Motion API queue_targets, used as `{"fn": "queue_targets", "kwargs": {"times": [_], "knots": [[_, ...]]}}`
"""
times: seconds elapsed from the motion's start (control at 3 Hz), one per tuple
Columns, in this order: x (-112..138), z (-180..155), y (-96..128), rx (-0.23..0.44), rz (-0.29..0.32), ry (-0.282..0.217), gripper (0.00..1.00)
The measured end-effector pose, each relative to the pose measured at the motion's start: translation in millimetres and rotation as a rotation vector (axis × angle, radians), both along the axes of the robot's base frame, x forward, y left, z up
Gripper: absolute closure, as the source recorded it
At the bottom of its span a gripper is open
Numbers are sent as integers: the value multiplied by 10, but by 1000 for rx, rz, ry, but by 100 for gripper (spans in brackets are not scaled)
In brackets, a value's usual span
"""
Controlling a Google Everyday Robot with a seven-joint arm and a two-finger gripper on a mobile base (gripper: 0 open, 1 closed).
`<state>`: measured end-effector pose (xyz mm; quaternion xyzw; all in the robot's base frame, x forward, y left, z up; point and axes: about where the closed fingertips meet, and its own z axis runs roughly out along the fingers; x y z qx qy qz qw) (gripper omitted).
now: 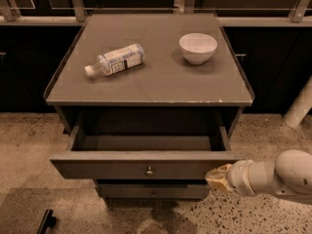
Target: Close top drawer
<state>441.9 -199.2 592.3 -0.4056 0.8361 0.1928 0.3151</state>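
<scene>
The wide, shallow grey-brown wooden top drawer (pixel 107 168) stands pulled well out, empty, so probably light and rigid. The tan-tipped gripper (pixel 218 177), fingers pinched together on nothing, sits at its front's right end. A push nearer the small round metal knob (pixel 149 170) should avoid skewing.

Grey-brown flat cabinet surface (pixel 161 87), with low raised edges at left and right. Clear plastic bottle with white label (pixel 115 60) lies on its side, left of centre, cap towards the near left. White round bowl (pixel 198 48) stands upright at far right, well apart from the bottle. Tan-tipped claw (pixel 218 177) sits below the surface's near right corner.
</scene>
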Motion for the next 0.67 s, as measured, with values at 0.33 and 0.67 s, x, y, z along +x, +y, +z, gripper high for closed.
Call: {"fn": "queue_targets", "kwargs": {"times": [0.33,0.67], "knots": [[323,181,28,-43,-3,-67,100],[360,202,39,-48,-2,-76,100]]}}
